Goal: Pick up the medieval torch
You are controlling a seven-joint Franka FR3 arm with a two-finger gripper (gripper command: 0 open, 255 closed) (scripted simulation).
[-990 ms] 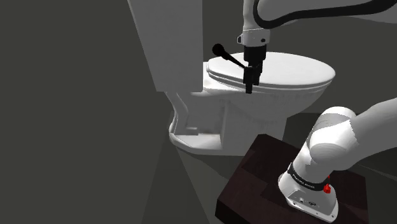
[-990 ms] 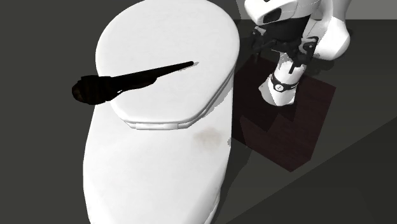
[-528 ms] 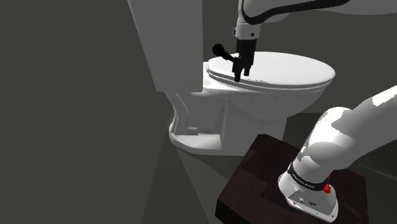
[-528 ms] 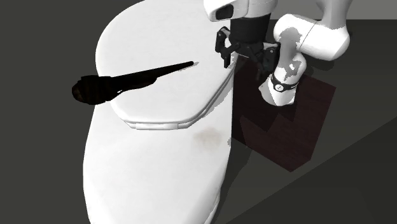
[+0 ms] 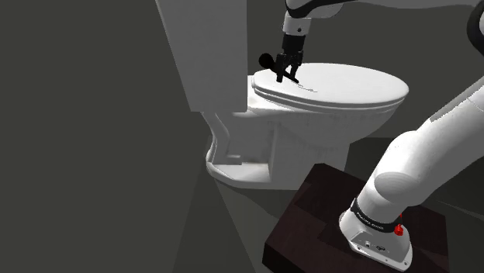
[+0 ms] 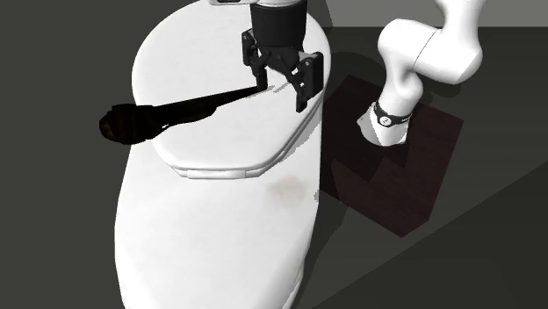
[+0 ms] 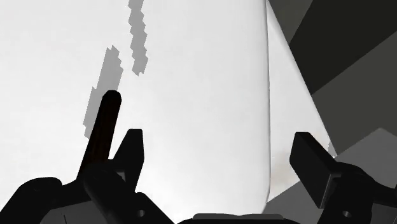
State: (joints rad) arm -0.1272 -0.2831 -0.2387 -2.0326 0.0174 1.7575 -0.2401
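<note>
"Black fingers (image 7: 130, 153), the pair of them. How do the jaws stand?"

"Open. In the wrist view the two fingers are set wide apart with bare white toilet lid (image 7: 203, 95) between them, and they grip nothing."

"Where is the torch (image 6: 180, 111), then?"

"Lying on that closed lid. It is all black, thick at the head and tapering to a thin end. In the second exterior view it runs from the left of the frame up toward the middle, and its head juts past the lid's rim at the left."

"And against the jaws?"

"The thin end comes up to one finger. The wrist view puts it along that finger's outer side, not in the gap. Whether the two touch cannot be told."

"Does the shoulder view agree?"

"It shows the jaws pointing down over the rear of the lid, at the upper middle of the frame. The torch's head pokes out to their left, near the white tank (image 5: 205, 46)."

"What lies further out?"

"The white bowl (image 5: 310, 128) sits under the lid, with grey floor (image 6: 492, 255) around it. At the shoulder view's lower right is the dark box stand (image 5: 306, 221), from which the white arm (image 5: 434, 147) rises toward the upper right."
</note>
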